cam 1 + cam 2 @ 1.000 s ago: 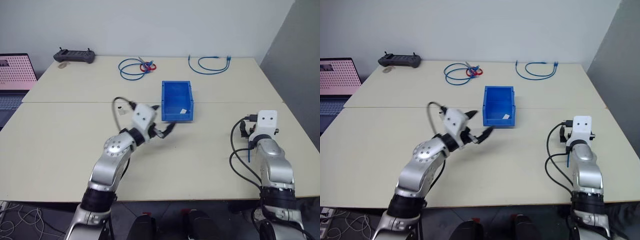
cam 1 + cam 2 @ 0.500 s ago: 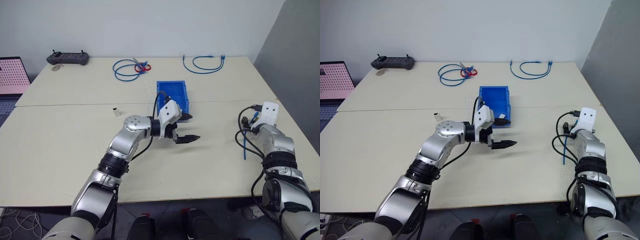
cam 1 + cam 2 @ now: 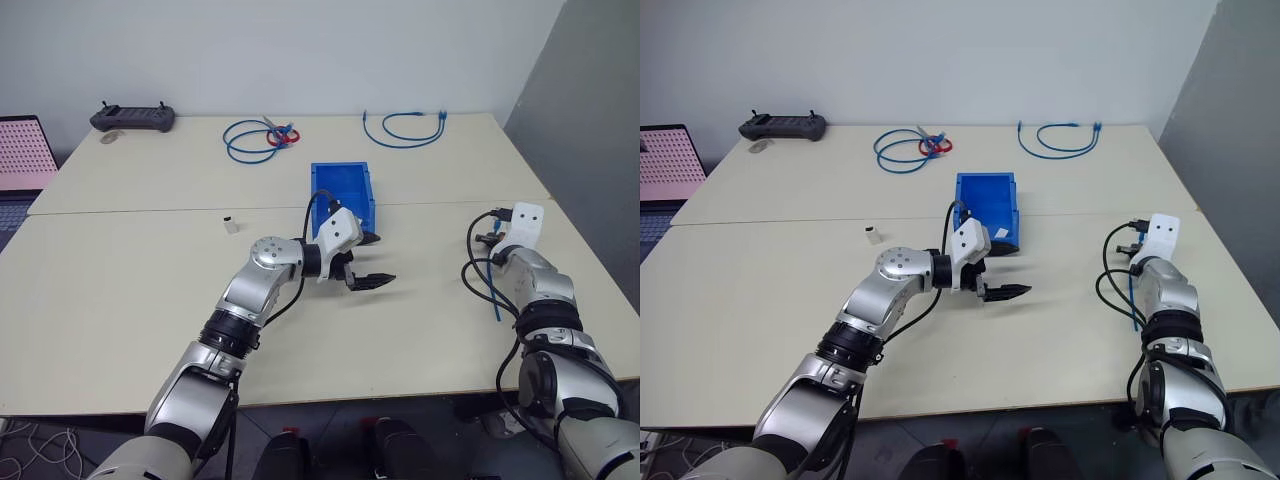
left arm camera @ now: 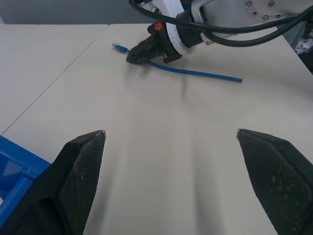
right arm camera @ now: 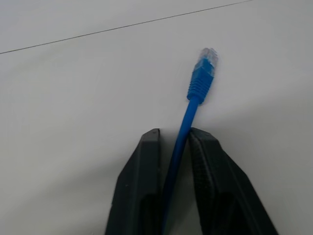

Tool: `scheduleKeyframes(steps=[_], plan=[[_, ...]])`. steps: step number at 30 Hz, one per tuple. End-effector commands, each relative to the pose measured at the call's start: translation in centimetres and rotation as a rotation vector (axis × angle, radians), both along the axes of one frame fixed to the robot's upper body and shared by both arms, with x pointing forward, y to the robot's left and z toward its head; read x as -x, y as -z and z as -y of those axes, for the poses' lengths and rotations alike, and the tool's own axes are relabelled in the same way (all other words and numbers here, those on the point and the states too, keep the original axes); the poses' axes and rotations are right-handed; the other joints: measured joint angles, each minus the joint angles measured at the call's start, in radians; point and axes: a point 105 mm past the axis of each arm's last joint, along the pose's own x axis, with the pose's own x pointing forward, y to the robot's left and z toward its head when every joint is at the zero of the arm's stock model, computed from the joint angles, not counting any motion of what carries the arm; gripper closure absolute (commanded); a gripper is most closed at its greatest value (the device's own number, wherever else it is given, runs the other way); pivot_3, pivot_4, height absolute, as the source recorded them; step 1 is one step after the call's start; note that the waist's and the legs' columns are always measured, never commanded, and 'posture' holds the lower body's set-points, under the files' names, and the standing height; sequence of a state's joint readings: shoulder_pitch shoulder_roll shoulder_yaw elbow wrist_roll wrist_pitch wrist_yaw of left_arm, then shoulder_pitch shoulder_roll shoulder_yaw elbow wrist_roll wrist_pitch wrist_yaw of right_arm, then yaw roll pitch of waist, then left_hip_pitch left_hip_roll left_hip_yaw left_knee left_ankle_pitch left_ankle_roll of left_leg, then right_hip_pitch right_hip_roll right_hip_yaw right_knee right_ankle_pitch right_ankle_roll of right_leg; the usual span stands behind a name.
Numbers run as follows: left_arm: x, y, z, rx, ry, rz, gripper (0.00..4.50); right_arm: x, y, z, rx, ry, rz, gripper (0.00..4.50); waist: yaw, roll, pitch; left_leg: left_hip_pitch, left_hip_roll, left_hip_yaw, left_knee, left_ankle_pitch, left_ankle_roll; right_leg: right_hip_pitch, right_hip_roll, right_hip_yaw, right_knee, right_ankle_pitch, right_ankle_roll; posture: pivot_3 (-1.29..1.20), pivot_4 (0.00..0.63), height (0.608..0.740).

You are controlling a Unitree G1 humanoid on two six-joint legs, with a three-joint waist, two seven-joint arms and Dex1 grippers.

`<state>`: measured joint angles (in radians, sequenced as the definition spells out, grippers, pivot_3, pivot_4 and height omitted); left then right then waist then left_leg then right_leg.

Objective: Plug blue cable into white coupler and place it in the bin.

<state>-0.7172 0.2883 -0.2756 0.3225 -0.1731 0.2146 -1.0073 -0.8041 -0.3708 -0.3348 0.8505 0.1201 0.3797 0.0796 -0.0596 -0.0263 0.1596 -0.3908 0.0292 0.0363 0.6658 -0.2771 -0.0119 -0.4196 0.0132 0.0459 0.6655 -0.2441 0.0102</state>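
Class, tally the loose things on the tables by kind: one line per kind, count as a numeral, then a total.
Blue cables: 3, a coil, a loop and the blue cable between the right gripper's closing fingers
Blue bins: 1, the bin
White couplers: 1, the white coupler
Black controllers: 1, the controller
Red-handled scissors: 1, the scissors by the coil
Total: at least 7

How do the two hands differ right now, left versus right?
The left hand is open, fingers wide apart with nothing between them; the right hand is closing on the blue cable, a little behind its plug.
The left hand hovers in front of the bin near the table's middle; the right hand is low at the table's right side.
Both have black fingers, and neither is at the white coupler.
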Motion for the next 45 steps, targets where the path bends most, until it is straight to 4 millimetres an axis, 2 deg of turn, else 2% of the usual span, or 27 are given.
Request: scheduleKeyframes(steps=[1, 4, 7, 9, 10, 11, 14, 18, 21, 24, 27, 29, 32, 34, 38, 41, 45], plan=[[0.4, -1.4, 0.7, 0.034, 0.001, 0.044, 0.0, 0.9, 2.4, -0.4, -0.059, 0.012, -0.076, 4.44, 0.001, 0.0, 0.0, 0.0, 0.0, 0.0, 0.0, 0.0, 0.0, 0.0, 0.0, 0.0, 0.0, 0.0, 0.0, 0.0, 0.15, 0.74], [1.6, -0.5, 0.3, 0.031, 0.003, 0.037, 0.0, 1.7, 1.3, -1.1, -0.002, -0.105, -0.05, 4.44, 0.003, 0.0, 0.0, 0.0, 0.0, 0.0, -0.001, 0.0, 0.0, 0.0, 0.0, 0.0, 0.0, 0.0, 0.0, 0.0, 0.15, 0.74], [3.6, 0.8, -1.3, 0.017, -0.025, 0.015, 0.0, 4.1, -0.4, -4.1, 0.168, -0.483, 0.007, 4.44, 0.006, 0.002, -0.001, -0.002, 0.0, -0.001, -0.002, 0.0, 0.0, -0.001, 0.0, -0.001, 0.0, 0.0, 0.0, 0.0, 0.15, 0.74], [4.6, 1.1, -2.8, 0.045, -0.109, 0.029, 0.0, 7.1, -0.8, -6.2, 0.324, -0.794, 0.028, 4.44, 0.006, 0.004, -0.001, -0.003, 0.0, -0.003, -0.002, 0.0, 0.0, -0.001, 0.0, 0.001, -0.001, -0.001, -0.001, 0.0, 0.15, 0.74], [5.3, 1.4, -3.8, 0.082, -0.194, 0.012, 0.0, 9.2, -0.6, -7.0, 0.46, -0.985, 0.027, 4.44, 0.01, 0.005, 0.0, -0.005, 0.0, -0.003, -0.002, -0.001, 0.0, -0.003, 0.0, 0.001, -0.002, -0.001, -0.001, 0.0, 0.15, 0.74], [6.2, 1.8, -4.8, 0.104, -0.265, 0.004, 0.0, 11.0, -0.4, -7.9, 0.507, -1.129, 0.007, 4.44, 0.01, 0.005, 0.0, -0.005, 0.0, -0.005, -0.002, -0.001, 0.001, -0.003, -0.002, 0.0, -0.003, -0.002, -0.001, 0.0, 0.15, 0.74], [8.5, 3.0, -6.8, 0.143, -0.457, -0.019, 0.0, 13.2, -0.9, -10.3, 0.484, -1.331, 0.025, 4.44, 0.0, 0.003, 0.001, -0.003, 0.001, -0.004, -0.003, -0.002, 0.002, -0.001, -0.003, 0.001, -0.003, -0.004, 0.0, 0.0, 0.15, 0.74], [11.1, 4.0, -9.2, 0.186, -0.668, -0.071, 0.0, 14.1, -0.9, -13.6, 0.442, -1.529, 0.057, 4.44, 0.01, 0.0, 0.004, 0.003, 0.001, -0.005, -0.001, 0.0, 0.005, 0.004, -0.003, -0.001, -0.001, -0.004, 0.004, 0.0, 0.15, 0.74], [13.0, 5.2, -11.2, 0.186, -0.798, -0.132, 0.0, 12.9, -0.7, -16.9, 0.428, -1.593, 0.101, 4.44, 0.006, -0.004, 0.006, 0.016, 0.002, -0.005, -0.001, 0.0, 0.005, 0.014, -0.002, 0.0, -0.002, -0.007, 0.0, 0.0, 0.15, 0.74], [14.2, 6.1, -12.7, 0.181, -0.892, -0.175, 0.0, 11.6, -0.6, -19.8, 0.406, -1.626, 0.13, 4.44, 0.0, -0.005, 0.008, 0.017, 0.003, -0.004, -0.002, 0.0, 0.005, 0.014, -0.001, 0.0, -0.001, -0.009, -0.003, 0.0, 0.15, 0.74], [14.7, 7.2, -14.1, 0.168, -0.975, -0.197, 0.0, 11.0, -0.3, -22.4, 0.405, -1.685, 0.146, 4.44, -0.005, -0.005, 0.007, 0.015, 0.002, -0.001, -0.003, -0.002, 0.005, 0.012, -0.001, 0.001, -0.002, -0.007, 0.0, 0.0, 0.15, 0.74], [14.7, 7.4, -14.2, 0.167, -0.988, -0.197, 0.0, 10.9, 0.0, -23.0, 0.416, -1.702, 0.146, 4.44, 0.002, -0.005, 0.007, 0.01, 0.001, -0.001, -0.003, -0.004, 0.004, 0.008, -0.003, 0.001, -0.002, -0.005, -0.005, 0.0, 0.15, 0.74], [14.4, 7.3, -14.4, 0.153, -0.981, -0.183, 0.0, 10.7, 0.4, -23.2, 0.416, -1.703, 0.136, 3.85, 0.015, -0.005, 0.007, -0.001, 0.0, -0.002, -0.003, -0.008, 0.0, -0.001, -0.006, 0.0, -0.003, -0.007, -0.006, 0.0, 0.15, 0.74], [14.0, 7.1, -14.7, 0.148, -0.963, -0.177, 0.0, 10.6, 0.3, -22.6, 0.419, -1.689, 0.141, 3.43, 0.026, -0.005, 0.007, -0.006, 0.0, -0.002, -0.002, -0.009, -0.001, -0.004, -0.007, -0.002, -0.004, -0.007, -0.006, 0.0, 0.15, 0.74], [13.0, 6.4, -14.5, 0.097, -0.828, -0.152, 0.0, 11.0, -0.4, -20.7, 0.416, -1.646, 0.137, 2.21, 0.036, -0.005, 0.007, -0.005, -0.001, -0.005, 0.0, -0.009, -0.001, -0.002, -0.008, -0.005, -0.002, -0.007, -0.006, 0.0, 0.15, 0.74], [11.6, 5.9, -14.2, 0.037, -0.674, -0.131, 0.0, 12.1, -1.4, -19.0, 0.342, -1.59, 0.102, 1.41, 0.039, -0.005, 0.007, -0.003, -0.001, -0.006, 0.0, -0.009, -0.001, 0.0, -0.008, -0.006, 0.0, -0.007, -0.006, 0.0, 0.15, 0.74], [9.6, 6.0, -13.5, -0.034, -0.469, -0.137, 0.0, 14.5, -2.9, -17.6, 0.227, -1.547, 0.069, 1.41, 0.036, -0.005, 0.007, -0.002, 0.0, -0.006, 0.004, -0.006, 0.0, 0.0, -0.005, -0.006, 0.003, -0.007, -0.006, 0.0, 0.15, 0.74]])
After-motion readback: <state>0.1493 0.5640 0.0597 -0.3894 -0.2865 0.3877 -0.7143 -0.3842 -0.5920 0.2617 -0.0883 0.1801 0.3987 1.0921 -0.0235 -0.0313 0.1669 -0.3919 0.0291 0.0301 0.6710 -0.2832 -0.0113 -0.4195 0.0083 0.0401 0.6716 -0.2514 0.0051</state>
